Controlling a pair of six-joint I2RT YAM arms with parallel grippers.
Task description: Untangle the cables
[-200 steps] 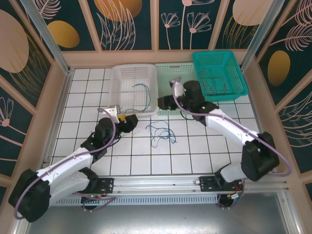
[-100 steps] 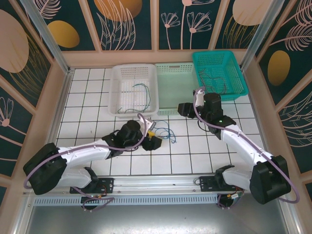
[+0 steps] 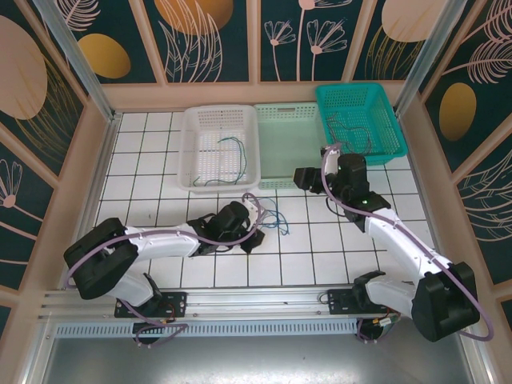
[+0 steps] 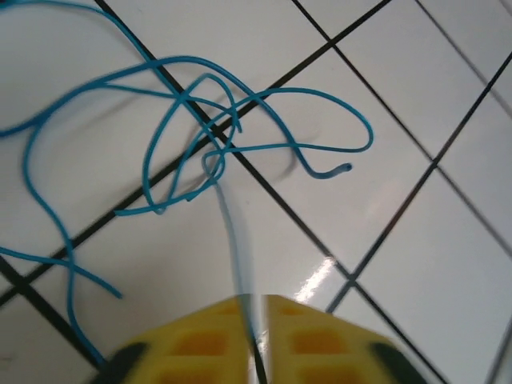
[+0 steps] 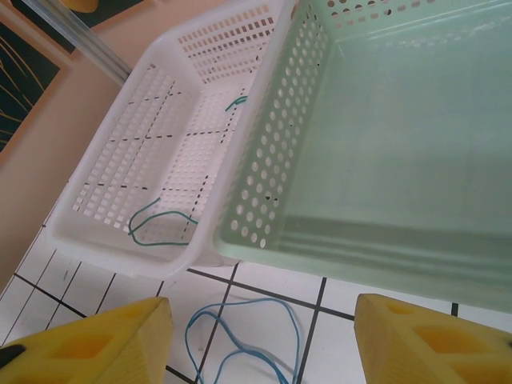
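Observation:
A loose tangle of thin blue cables (image 3: 269,214) lies on the white tiles in front of the baskets. In the left wrist view the blue cables (image 4: 210,144) loop over a tile joint. One strand runs down between the yellow fingers of my left gripper (image 4: 260,302), which is shut on it. From above, the left gripper (image 3: 250,234) sits low at the tangle's near-left side. My right gripper (image 3: 306,178) hovers open at the pale green basket's front edge. Its view shows blue cables (image 5: 240,340) below and between the spread fingers (image 5: 112,344).
Three baskets stand in a row at the back. The white basket (image 3: 192,152) holds a green cable (image 3: 230,149). The pale green basket (image 3: 285,112) has a bare floor. The teal basket (image 3: 392,128) holds dark cables (image 3: 350,132). Wooden walls ring the tiled floor.
My left arm swept right across the tiles to the blue tangle and its jaws closed on a strand. The right gripper shifted right along the green basket's front, staying open.

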